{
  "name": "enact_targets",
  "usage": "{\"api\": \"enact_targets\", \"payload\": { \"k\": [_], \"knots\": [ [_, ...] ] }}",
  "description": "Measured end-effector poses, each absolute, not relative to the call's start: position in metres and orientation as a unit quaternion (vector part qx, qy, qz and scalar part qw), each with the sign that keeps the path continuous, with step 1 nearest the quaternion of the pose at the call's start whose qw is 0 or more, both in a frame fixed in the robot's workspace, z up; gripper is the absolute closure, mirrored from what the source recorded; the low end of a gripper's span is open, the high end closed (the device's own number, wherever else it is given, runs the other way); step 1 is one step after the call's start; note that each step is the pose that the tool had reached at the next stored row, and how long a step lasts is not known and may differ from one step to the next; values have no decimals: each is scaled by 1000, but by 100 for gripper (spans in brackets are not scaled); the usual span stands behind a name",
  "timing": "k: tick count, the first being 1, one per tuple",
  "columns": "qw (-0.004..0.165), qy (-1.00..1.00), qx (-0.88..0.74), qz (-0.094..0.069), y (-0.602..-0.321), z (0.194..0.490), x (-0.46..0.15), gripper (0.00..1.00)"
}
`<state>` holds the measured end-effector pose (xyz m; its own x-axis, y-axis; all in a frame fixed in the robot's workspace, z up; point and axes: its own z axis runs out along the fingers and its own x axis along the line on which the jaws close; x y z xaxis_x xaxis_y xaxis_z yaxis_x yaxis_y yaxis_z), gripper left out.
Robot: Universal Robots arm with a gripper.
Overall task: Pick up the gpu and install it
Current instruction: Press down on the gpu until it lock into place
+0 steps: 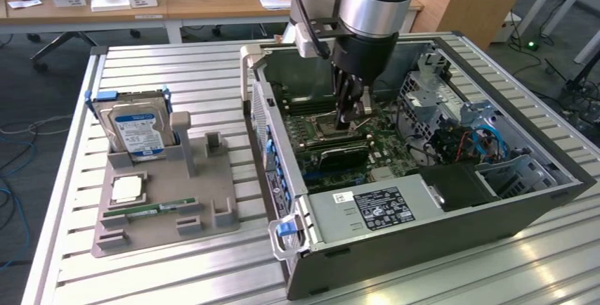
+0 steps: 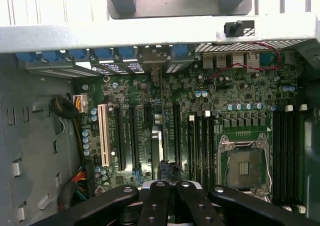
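While gripper [image 1: 345,119] hangs inside computer case [image 1: 525,199], fingers together, clamped on nothing visible; gpu [image 1: 339,156] lies seated on motherboard [image 2: 240,93], just below fingertips; judged light, stiff, fragile; grasp by board edges, not cooler.

Gripper [image 2: 170,188] fingers pressed together, over the motherboard [image 2: 235,93]. Thin card [image 2: 156,146] stands on edge among the black slots just beyond the fingertips. White slot [image 2: 104,135] nearby, empty CPU socket [image 2: 245,168] further along.
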<state>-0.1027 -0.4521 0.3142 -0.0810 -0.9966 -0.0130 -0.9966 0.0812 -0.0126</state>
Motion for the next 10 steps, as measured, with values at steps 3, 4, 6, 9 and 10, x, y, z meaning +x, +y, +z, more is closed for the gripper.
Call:
{"api": "enact_targets", "payload": {
  "k": [3,4,6,9,10],
  "knots": [
    [9,735,-678,0,-452,314,-103,89],
    [9,735,-678,0,-452,314,-103,89],
    [9,735,-678,0,-452,314,-103,89],
    [9,735,-678,0,-452,312,-103,89],
    [9,735,-678,0,-452,311,-103,89]
  ]
}}
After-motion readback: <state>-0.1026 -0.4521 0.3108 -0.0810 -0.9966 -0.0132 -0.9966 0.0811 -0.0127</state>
